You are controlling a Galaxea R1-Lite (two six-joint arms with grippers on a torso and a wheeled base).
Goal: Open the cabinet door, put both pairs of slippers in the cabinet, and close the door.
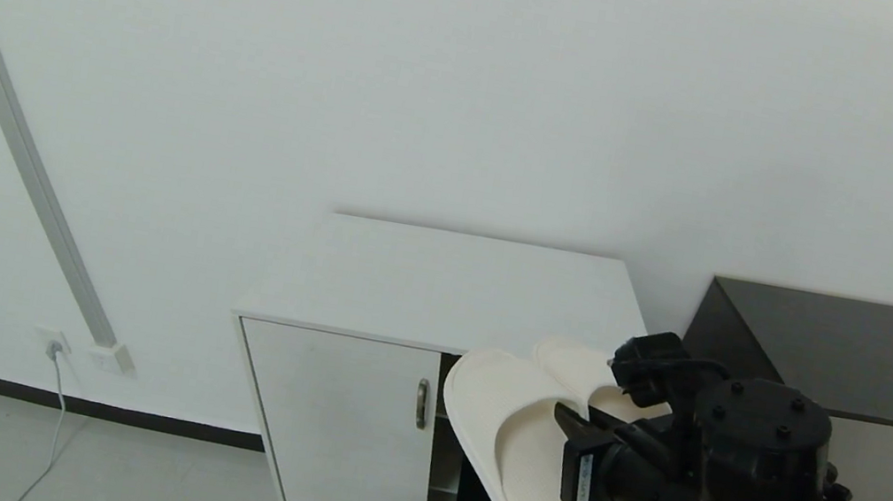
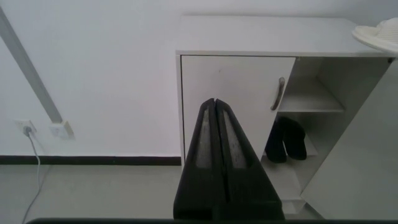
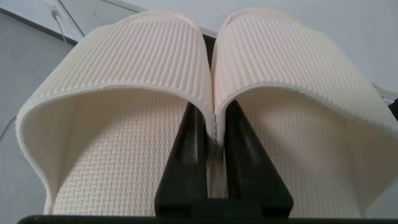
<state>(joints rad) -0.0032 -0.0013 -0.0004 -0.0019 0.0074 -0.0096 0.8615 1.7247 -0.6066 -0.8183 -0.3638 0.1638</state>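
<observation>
Since both cream slippers (image 1: 508, 426) are being carried as one load, their adjoining inner edges are being pinched together by the right gripper (image 3: 208, 118). It is being held clenched on the pair, raised before the open right half of the white cabinet (image 1: 441, 285). The toes are being pointed toward the cabinet, presumably so the pair can be slid straight onto a shelf (image 2: 314, 102). A dark pair (image 2: 286, 140) is being housed lower inside, beside the closed left door (image 1: 334, 421). The left gripper (image 2: 215, 109) is being held shut on nothing, set back facing the cabinet, probably so that the opening is being left free.
</observation>
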